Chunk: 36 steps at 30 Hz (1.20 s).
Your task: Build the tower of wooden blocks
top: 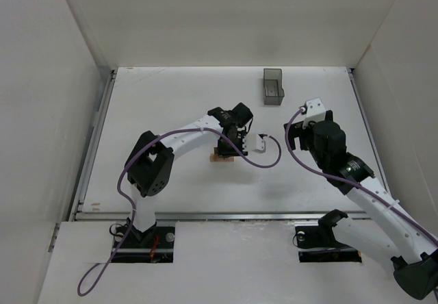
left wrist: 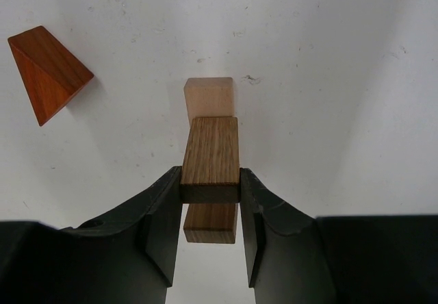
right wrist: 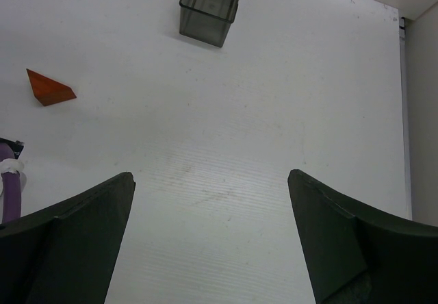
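In the left wrist view my left gripper (left wrist: 211, 181) is shut on a brown oak block (left wrist: 211, 155), held lengthwise between the jaws. Below it are two more blocks: a pale tan one (left wrist: 209, 97) at its far end and a brown one (left wrist: 210, 223) at its near end. I cannot tell whether the held block touches them. The orange triangular piece (left wrist: 48, 71) lies on the table to the far left, and also shows in the right wrist view (right wrist: 49, 88). From above, the left gripper (top: 230, 143) partly covers the blocks (top: 220, 157). My right gripper (right wrist: 211, 175) is open and empty over bare table, to the right (top: 309, 122).
A translucent dark grey plastic bin (top: 273, 86) stands at the back of the table, also in the right wrist view (right wrist: 211, 6). White walls enclose the table on the left, back and right. A purple cable (top: 270, 159) loops beside the left gripper.
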Each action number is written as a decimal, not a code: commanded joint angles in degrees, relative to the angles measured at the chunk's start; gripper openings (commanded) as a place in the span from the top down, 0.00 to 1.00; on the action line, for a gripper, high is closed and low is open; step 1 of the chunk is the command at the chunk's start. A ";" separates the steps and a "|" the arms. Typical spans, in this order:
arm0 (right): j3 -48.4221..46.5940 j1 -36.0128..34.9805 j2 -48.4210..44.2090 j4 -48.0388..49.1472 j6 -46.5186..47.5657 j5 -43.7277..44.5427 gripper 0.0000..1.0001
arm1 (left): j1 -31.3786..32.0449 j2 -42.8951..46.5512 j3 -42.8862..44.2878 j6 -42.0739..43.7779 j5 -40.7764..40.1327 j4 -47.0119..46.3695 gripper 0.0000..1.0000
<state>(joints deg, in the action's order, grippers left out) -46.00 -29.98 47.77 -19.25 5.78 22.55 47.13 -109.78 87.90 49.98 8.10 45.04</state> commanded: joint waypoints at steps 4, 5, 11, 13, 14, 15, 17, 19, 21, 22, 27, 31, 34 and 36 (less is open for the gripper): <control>0.29 0.27 -0.13 2.55 0.11 -0.22 0.01 | -0.20 0.00 1.49 -0.85 -0.19 -0.12 1.00; 0.29 0.27 -0.13 2.55 0.11 -0.22 0.01 | -0.20 0.00 1.49 -0.85 -0.19 -0.12 1.00; 0.29 0.27 -0.13 2.55 0.11 -0.22 0.01 | -0.20 0.00 1.49 -0.85 -0.19 -0.12 1.00; 0.29 0.27 -0.13 2.55 0.11 -0.22 0.01 | -0.20 0.00 1.49 -0.85 -0.19 -0.12 1.00; 0.29 0.27 -0.13 2.55 0.11 -0.22 0.01 | -0.20 0.00 1.49 -0.85 -0.19 -0.12 1.00; 0.29 0.27 -0.13 2.55 0.11 -0.22 0.01 | -0.20 0.00 1.49 -0.85 -0.19 -0.12 1.00; 0.29 0.27 -0.13 2.55 0.11 -0.22 0.01 | -0.20 0.00 1.49 -0.85 -0.19 0.49 1.00; 0.29 0.27 -0.13 2.55 0.11 -0.22 0.01 | -0.20 0.00 1.49 -0.32 0.43 1.02 1.00; 0.29 0.27 -0.13 2.55 0.11 -0.22 0.01 | -0.20 0.00 1.49 -0.32 0.43 1.55 1.00; 0.29 0.27 -0.13 2.55 0.11 -0.22 0.01 | -0.20 0.00 1.49 -0.32 0.43 1.55 1.00; 0.29 0.27 -0.13 2.55 0.11 -0.22 0.01 | -0.20 0.00 1.49 -0.32 0.43 1.55 1.00; 0.29 0.27 -0.13 2.55 0.11 -0.22 0.01 | -0.20 0.00 0.96 -0.32 0.43 1.55 0.94; 0.29 0.27 -0.13 2.55 0.11 -0.22 0.01 | -0.20 0.00 0.96 -0.32 0.43 1.02 0.86; 0.29 0.27 -0.13 2.55 0.11 -0.22 0.01 | -0.20 0.00 0.96 -0.93 -0.19 1.02 0.81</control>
<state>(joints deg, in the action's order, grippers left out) -46.00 -29.98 47.77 -19.25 5.78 22.55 47.13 -109.78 87.90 49.56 7.90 44.69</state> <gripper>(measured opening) 0.993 0.316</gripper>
